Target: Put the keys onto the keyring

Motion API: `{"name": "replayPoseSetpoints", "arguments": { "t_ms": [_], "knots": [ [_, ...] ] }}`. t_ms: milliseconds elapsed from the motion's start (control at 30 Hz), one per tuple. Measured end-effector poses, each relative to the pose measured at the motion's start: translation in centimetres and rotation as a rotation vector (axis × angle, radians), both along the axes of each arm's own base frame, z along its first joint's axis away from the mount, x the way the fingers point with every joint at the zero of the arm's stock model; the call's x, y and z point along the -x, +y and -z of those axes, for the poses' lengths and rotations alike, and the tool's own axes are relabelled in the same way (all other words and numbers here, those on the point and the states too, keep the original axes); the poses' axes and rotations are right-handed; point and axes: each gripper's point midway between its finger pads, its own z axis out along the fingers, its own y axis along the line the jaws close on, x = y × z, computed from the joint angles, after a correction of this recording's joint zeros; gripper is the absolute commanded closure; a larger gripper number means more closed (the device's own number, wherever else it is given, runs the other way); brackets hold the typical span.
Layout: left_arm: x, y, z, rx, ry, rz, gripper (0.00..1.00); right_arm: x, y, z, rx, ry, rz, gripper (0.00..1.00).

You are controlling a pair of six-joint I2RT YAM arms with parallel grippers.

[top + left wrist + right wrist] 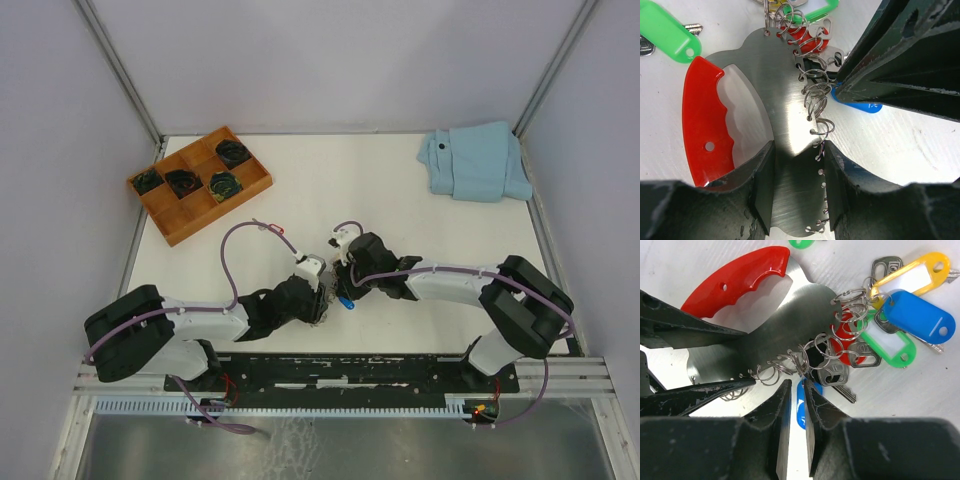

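Centrally, near the table's [400,200] near edge, the left end effector [797,167] clamps the flat steel keyring plate with red curved grip [785,115] between half-spread jaws. The plate's ringed edge faces the right end effector [797,387]. That one's jaws are narrowly parted at the wire split rings [785,365], over a blue plastic tag [801,412]; I cannot tell if it has a grip. Silver keys with coloured plastic tags [860,357] lie just right.

Silver keyring [790,325], red band [740,277]; green tag [887,343], blue tag [918,317], yellow tag [912,275]; pale blue, seemingly plain cloth [476,162]
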Motion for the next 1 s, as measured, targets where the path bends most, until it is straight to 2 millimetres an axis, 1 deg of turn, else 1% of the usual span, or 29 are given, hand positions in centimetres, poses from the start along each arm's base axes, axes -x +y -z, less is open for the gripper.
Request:
{"name": "replayPoseSetpoints", "arguments": {
  "t_ms": [233, 467, 833, 1000],
  "knots": [
    [0.0, 0.0, 0.0, 0.005, 0.002, -0.002, 0.68, 0.0, 0.6, -0.4, -0.027, -0.008, -0.019, 0.76],
    [0.1, -0.1, 0.0, 0.015, 0.009, -0.004, 0.68, -0.5, 1.2, -0.6, -0.034, -0.025, -0.029, 0.76],
    [0.1, -0.3, -0.1, 0.024, 0.011, 0.003, 0.69, -0.9, 1.4, 0.1, -0.015, -0.025, -0.031, 0.74],
    [0.2, -0.3, -0.1, 0.026, 0.011, 0.003, 0.69, -0.9, 1.3, 0.3, -0.01, -0.02, -0.032, 0.71]
  ]
}}
